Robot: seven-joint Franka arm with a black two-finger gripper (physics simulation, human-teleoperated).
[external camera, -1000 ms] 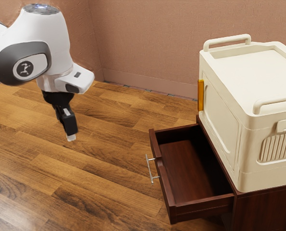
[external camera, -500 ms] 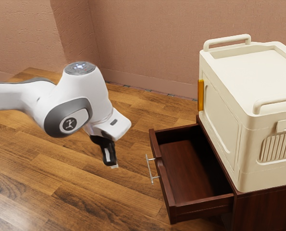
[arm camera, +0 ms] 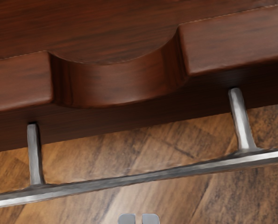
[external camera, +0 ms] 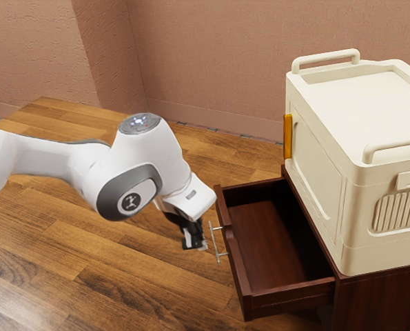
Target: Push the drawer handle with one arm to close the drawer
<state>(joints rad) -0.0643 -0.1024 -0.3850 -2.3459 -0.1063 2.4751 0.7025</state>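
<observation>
The black gripper [external camera: 202,245] is low in the exterior view, its tips just outside the silver bar handle [external camera: 214,243] of the pulled-out dark wood drawer [external camera: 242,276]. Whether tips and bar touch, I cannot tell. In the wrist view the gripper [arm camera: 139,219] has its two pale fingertips close together with nothing held, beside the handle bar [arm camera: 143,177]. Two posts join that bar to the drawer front [arm camera: 120,86], which has a curved notch in its top edge.
A cream box [external camera: 356,138] with raised handles stands on the dark cabinet [external camera: 377,300], over the drawer. An orange strip [external camera: 288,136] is at the box's corner. Wood floor [external camera: 122,276] lies around the arm, with pinkish walls [external camera: 205,62] behind.
My hand has travelled down and toward the exterior view's right, from well away to right by the handle. The drawer has stayed pulled out in the same position.
</observation>
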